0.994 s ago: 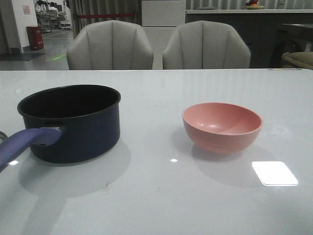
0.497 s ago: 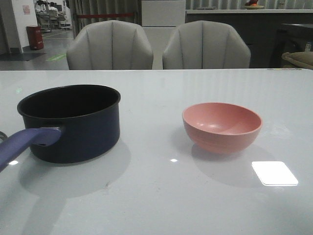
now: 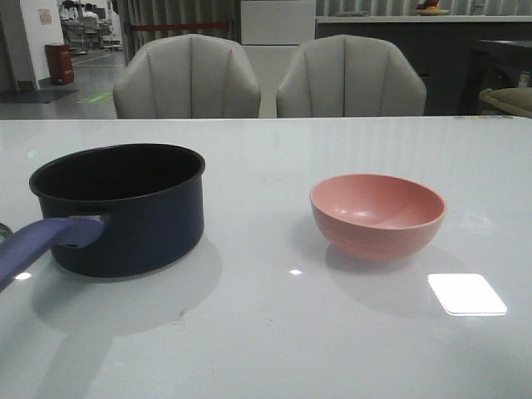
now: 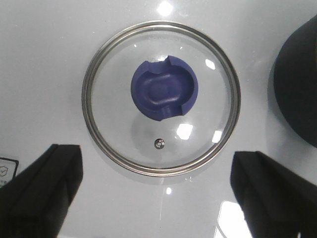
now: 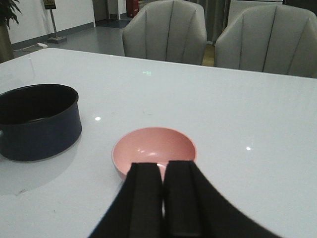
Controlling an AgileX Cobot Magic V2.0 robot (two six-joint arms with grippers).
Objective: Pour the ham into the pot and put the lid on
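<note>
Ham is what all this is about, yet no orange piece is showing anywhere; the pink bowl is looking bare inside from the front and from the right wrist view, though the near part of its floor is hidden by the rim and by the right gripper, so whether the ham is lying down there cannot be told. The saucepan is sitting on the robot's left side of the white desk, its blue-purple handle pointing toward the near edge, well apart from the bowl. Its dark interior is giving nothing away either.

The right gripper is hanging well back from the bowl, its jaws pressed together with only a sliver of light between them and nothing in them. The left gripper is hovering above the glass lid, which is lying flat on the desk beside the pot; its jaws are spread wide to either side and are holding nothing.

My guess is that nothing is being grasped yet. The pour would call for the right jaws to part and take the bowl's rim, then carry and tip it over the saucepan, while the left arm would need to drop onto the blue knob.
</note>
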